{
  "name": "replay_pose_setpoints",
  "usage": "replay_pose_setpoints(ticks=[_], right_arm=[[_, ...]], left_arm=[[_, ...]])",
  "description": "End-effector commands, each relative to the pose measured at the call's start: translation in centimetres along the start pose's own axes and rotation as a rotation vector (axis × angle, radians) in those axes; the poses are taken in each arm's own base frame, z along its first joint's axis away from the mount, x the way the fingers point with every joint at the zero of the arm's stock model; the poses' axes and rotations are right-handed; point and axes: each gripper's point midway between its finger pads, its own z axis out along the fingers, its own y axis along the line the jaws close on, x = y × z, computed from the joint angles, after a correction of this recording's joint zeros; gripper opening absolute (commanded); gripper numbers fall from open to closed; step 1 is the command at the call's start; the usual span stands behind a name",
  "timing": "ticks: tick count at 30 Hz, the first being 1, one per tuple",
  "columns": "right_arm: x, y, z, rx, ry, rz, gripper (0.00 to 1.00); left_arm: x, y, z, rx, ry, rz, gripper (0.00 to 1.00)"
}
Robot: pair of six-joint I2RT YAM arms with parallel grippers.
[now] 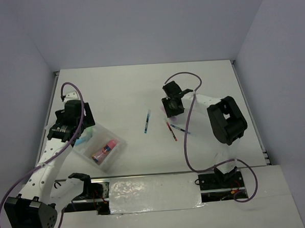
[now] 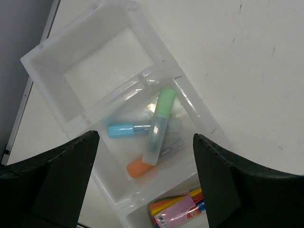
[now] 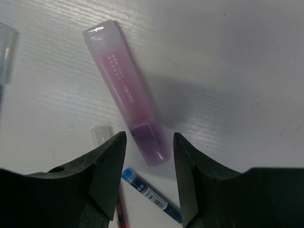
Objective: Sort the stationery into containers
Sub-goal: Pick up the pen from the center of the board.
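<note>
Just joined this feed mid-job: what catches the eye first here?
The right gripper hangs open astride a translucent purple highlighter lying on the white table, a thin blue pen beside it. At the table's left, the left gripper hangs open over a clear three-compartment plastic tray whose middle compartment holds a green-capped highlighter, a blue-capped highlighter and an orange-capped highlighter.

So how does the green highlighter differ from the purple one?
The green highlighter lies in the tray, across the blue highlighter and orange highlighter; the purple highlighter lies on the table. The green one is already sorted; the purple one sits below the open right tool. Both are short, frosted, lying flat.
</note>
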Motion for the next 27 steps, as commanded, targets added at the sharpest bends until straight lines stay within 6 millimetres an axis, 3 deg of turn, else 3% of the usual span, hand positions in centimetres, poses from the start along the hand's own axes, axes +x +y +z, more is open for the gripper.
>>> replay_pose_setpoints(ticks=[1, 5, 6, 9, 10, 12, 13, 15, 17, 23, 27], right_arm=[[-1.2, -0.4, 0.8, 0.033, -0.019, 0.016, 0.49], [0.1, -0.8, 2.0, 0.058, 0.032, 0.020, 0.33], [0.3, -0.8, 2.1, 0.056, 0.035, 0.023, 0.25], [0.1, -0.4, 1.5, 0.033, 0.018, 0.033, 0.04], [-1.0, 0.2, 0.1, 0.006, -0.034, 0.036, 0.02], [-2.0, 1.3, -1.7, -0.045, -0.123, 0.042, 0.01], [-3.4, 3.1, -4.5, -0.100, -0.225, 0.029, 0.01], [-4.3, 5.8, -7.6, -0.185, -0.314, 0.001, 0.02], [-4.6, 10.0, -11.8, -0.307, -0.414, -0.036, 0.02], [-3.1, 19.3, -19.0, -0.617, -0.507, -0.039, 0.03], [-2.6, 23.3, -22.6, -0.716, -0.539, -0.073, 0.04]], left_arm=[[-1.0, -0.5, -0.2, 0.036, -0.040, 0.002, 0.93], [-1.0, -1.2, -0.2, 0.071, -0.038, 0.002, 0.93], [-1.0, -1.5, -0.2, 0.089, -0.036, 0.002, 0.94], [-0.9, -5.0, -0.9, 0.293, -0.026, 0.004, 0.95], [-0.5, -7.9, -2.3, 0.475, -0.002, 0.012, 0.95], [-1.6, -10.7, -4.3, 0.657, -0.034, -0.023, 0.99], [-1.8, -12.7, -6.9, 0.823, -0.027, -0.068, 0.99], [-3.5, -15.0, -9.5, 1.020, -0.112, -0.130, 0.99], [-4.4, -16.3, -12.8, 1.193, -0.108, -0.247, 0.99], [-5.9, -17.1, -14.8, 1.309, -0.119, -0.410, 0.99], [-5.8, -17.1, -14.7, 1.297, -0.097, -0.417, 0.98]])
